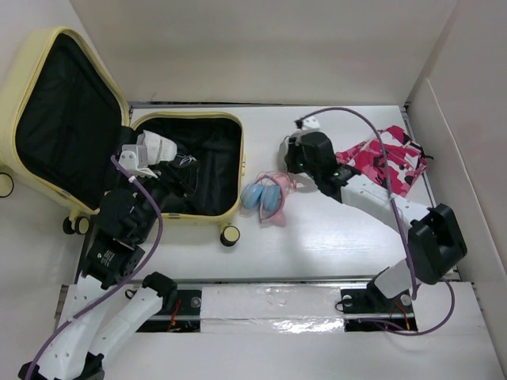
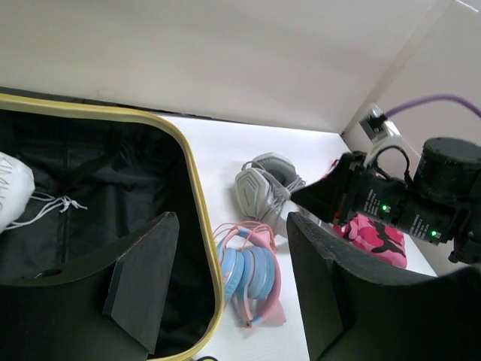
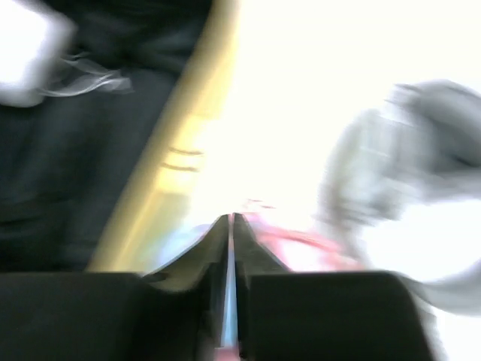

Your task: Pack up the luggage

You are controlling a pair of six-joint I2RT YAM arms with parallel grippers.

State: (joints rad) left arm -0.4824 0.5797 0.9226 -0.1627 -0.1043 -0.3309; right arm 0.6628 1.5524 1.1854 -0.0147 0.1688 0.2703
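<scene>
The luggage [image 1: 198, 215] lies open at the left of the white table [image 1: 333, 245]. Its lid leans up and away on the far left, and its black-lined base faces upward. A white lace-up shoe [image 2: 11, 188] lies inside the base, toward the lid side, with its laces trailing over the lining.

The left gripper [image 2: 231, 248] hangs over the middle of the base, well short of the luggage's right wall. Its two black fingers [image 2: 143, 286] are spread wide with nothing between them.

Just outside that right wall, pink-and-blue headphones [image 1: 265, 199] rest on the table, close to the front corner caster wheel [image 1: 230, 235]. A grey pair of headphones sits beyond the pink-and-blue ones and farther from the luggage, partly covered by the right arm's wrist. A pink camouflage cloth [image 1: 380, 158] lies farther still to the right, well apart from the luggage, with the right arm crossing in front of it.

The right gripper [image 3: 231, 222] is well above the table, by the grey headphones. Its jaws are drawn almost together, leaving only a thin slit. That wrist view is too blurred to tell whether anything is pinched.
</scene>
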